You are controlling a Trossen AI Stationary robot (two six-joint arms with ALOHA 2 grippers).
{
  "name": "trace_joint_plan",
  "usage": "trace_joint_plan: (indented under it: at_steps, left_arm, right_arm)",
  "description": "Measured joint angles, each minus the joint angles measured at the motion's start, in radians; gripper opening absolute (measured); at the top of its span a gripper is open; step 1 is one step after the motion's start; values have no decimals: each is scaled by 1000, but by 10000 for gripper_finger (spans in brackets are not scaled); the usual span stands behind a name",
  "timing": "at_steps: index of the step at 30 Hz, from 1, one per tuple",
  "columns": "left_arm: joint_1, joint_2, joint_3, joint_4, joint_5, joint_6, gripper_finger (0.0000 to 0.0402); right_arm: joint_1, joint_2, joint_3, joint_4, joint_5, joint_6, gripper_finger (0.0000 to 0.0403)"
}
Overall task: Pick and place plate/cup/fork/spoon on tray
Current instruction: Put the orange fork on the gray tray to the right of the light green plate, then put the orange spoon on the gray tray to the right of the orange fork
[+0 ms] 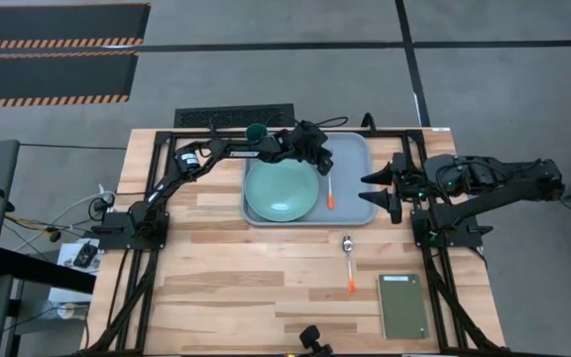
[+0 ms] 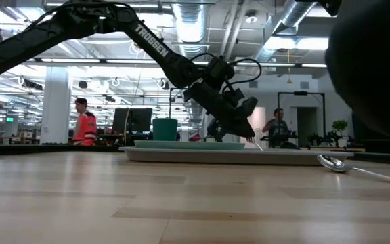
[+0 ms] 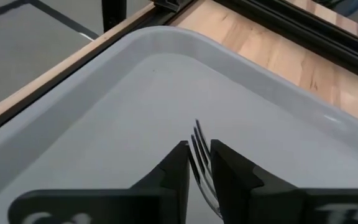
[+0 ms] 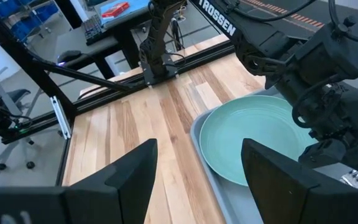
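- Tines of the fork (image 3: pixel 199 149) show in the left wrist view, pinched between the two dark fingers (image 3: pixel 174 171) of the left end effector (image 3: pixel 197 171), over the pale floor of the tray (image 3: pixel 104 124).
- From above, that same fork (image 1: pixel 331 188) reads as a thin silver piece with an orange handle, lying on the tray's (image 1: pixel 355 213) right half, just right of the plate (image 1: pixel 282 190).
- Left end effector (image 1: pixel 323 164) is reaching across the far side of the tray.
- Plate is mint green, round and shallow, filling the tray's left half.
- Cup (image 1: pixel 257 131), dark green and small, stands by the tray's far left corner; I cannot tell whether it is on the tray or just beyond it.
- Spoon (image 1: pixel 348 260) lies on the bare surface, near side of the tray, round bowl toward the tray; the level view shows its bowl (image 2: pixel 332 163) resting on the wood.
- Right end effector (image 1: pixel 389 188) waits at the tray's right edge, fingers spread wide and holding nothing.
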Motion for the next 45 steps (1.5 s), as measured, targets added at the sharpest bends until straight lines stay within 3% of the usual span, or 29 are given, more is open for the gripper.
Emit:
trace_joint_plan:
  at_steps: [15, 19, 23, 30, 36, 42, 45]
  left_arm:
    - [-1, 0, 0, 3, -20, 23, 130]
    - [-2, -5, 38, -40, 34, 11, 143]
    - [-16, -33, 151, -174, 139, 5, 146]
    - [-93, -112, 381, -580, 255, 125, 146]
    - [-194, -287, 437, -816, 72, 231, 146]
    - [-316, -451, 434, -847, -53, 211, 146]
    - [-385, -470, 433, -863, -118, 172, 146]
  right_arm:
    - [0, 0, 0, -3, 6, -8, 260]
    - [0, 2, 0, -97, 135, 28, 260]
    - [-20, 23, 1, -267, 225, 180, 260]
    - [-15, 85, -1, -391, 75, 320, 260]
    - [72, 161, -54, -407, 50, 422, 260]
    - [170, 237, -137, -403, 49, 580, 260]
    - [262, 242, -157, -408, 41, 684, 260]
